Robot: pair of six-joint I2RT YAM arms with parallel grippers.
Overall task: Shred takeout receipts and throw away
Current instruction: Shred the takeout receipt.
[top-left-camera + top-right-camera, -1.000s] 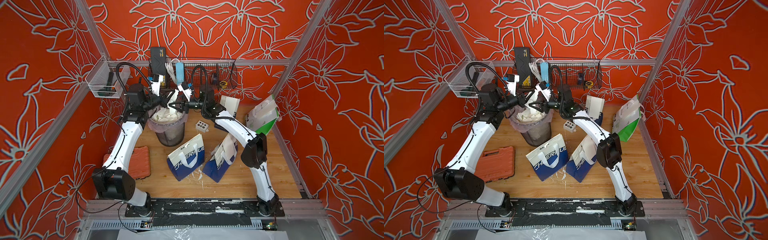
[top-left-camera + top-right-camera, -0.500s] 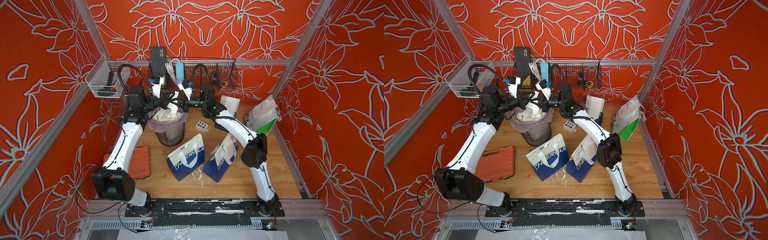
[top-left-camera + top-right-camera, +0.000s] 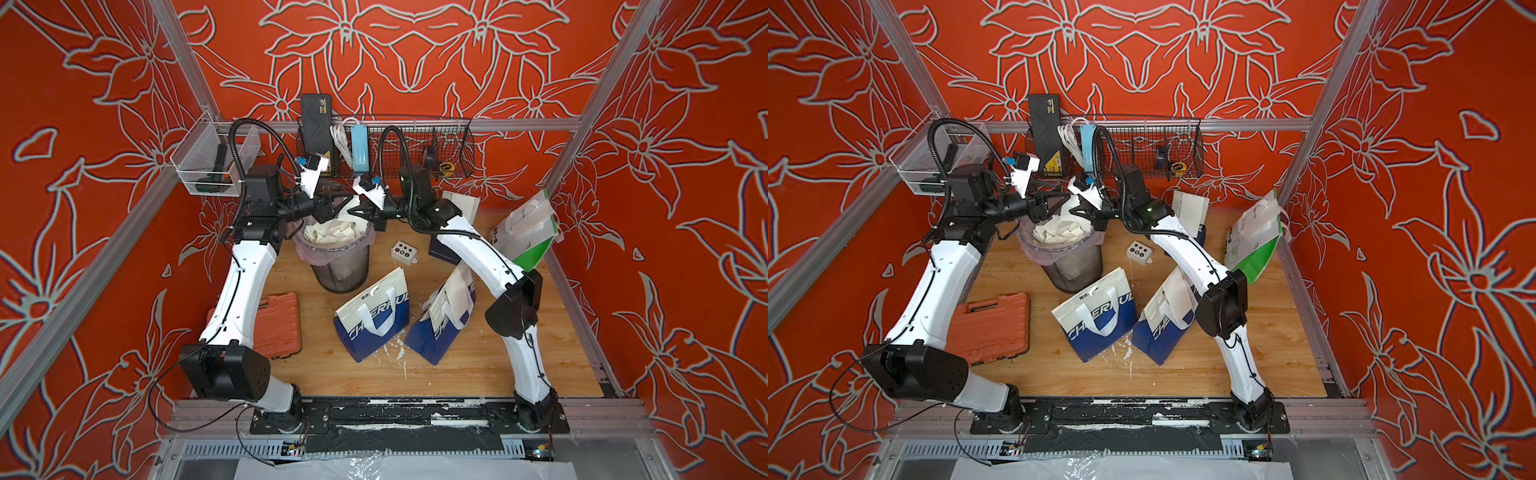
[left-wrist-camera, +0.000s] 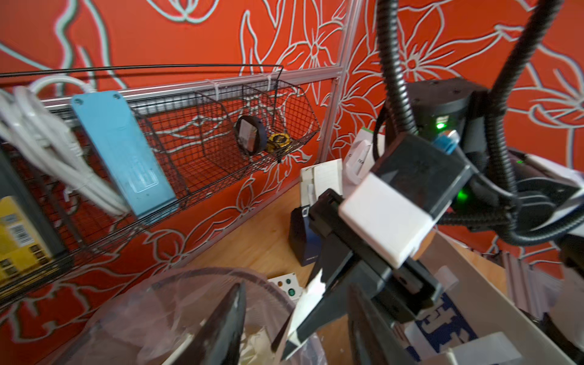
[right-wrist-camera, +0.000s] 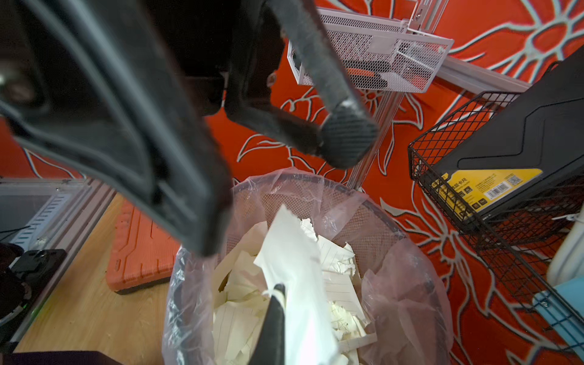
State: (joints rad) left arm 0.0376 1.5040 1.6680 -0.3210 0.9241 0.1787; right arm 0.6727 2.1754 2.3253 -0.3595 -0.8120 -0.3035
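Top view, upper centre: right gripper (image 3: 358,212) is clenched on a receipt piece (image 3: 349,212) above the bin (image 3: 340,270). Left gripper (image 3: 328,206) is empty.
Left wrist view: left jaws spread.
Right wrist view, lower centre: receipt piece (image 5: 294,268) looks limp, light and easily torn. Best to pinch it near an edge.

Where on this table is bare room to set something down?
Free: the wood strip between the CHERRUL bags and the base rail; between the right arm and the side rail. Crowded: around the bin, button box and rear bags.

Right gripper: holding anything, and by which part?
A torn receipt piece, pinched at one end by the right gripper; the rest juts out above the bin.
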